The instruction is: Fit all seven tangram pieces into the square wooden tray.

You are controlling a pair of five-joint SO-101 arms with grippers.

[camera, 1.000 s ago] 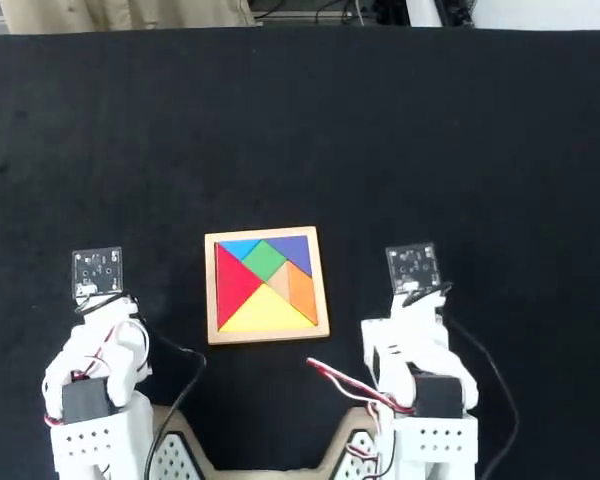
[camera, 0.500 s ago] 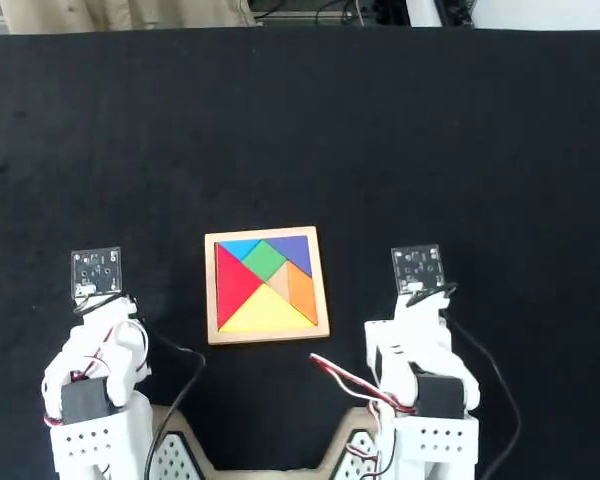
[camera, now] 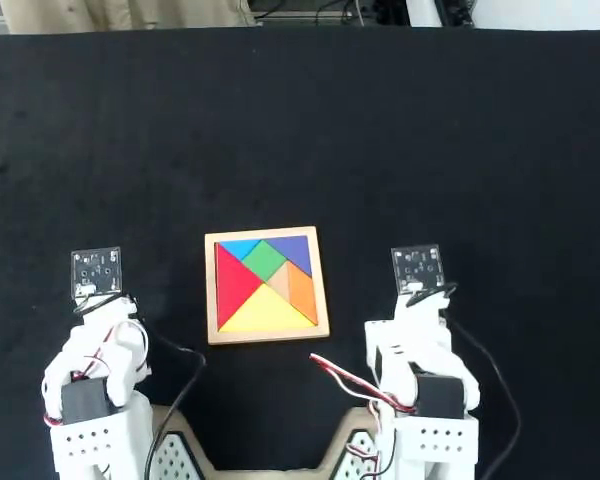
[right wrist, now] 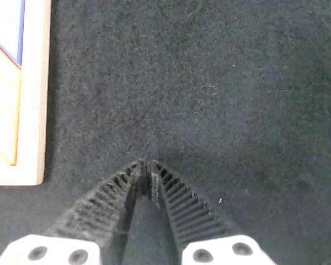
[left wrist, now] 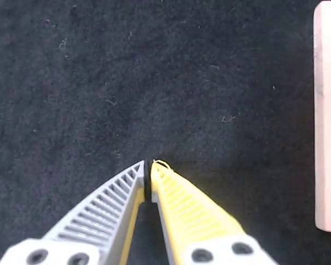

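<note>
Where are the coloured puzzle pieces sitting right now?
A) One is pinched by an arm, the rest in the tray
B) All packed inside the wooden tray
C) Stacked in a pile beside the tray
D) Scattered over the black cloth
B: the high view shows the coloured pieces filling the wooden tray, while the left end effector and right end effector are shut on nothing above the black cloth.

On the table, the wooden tray obstructs passage.
</note>
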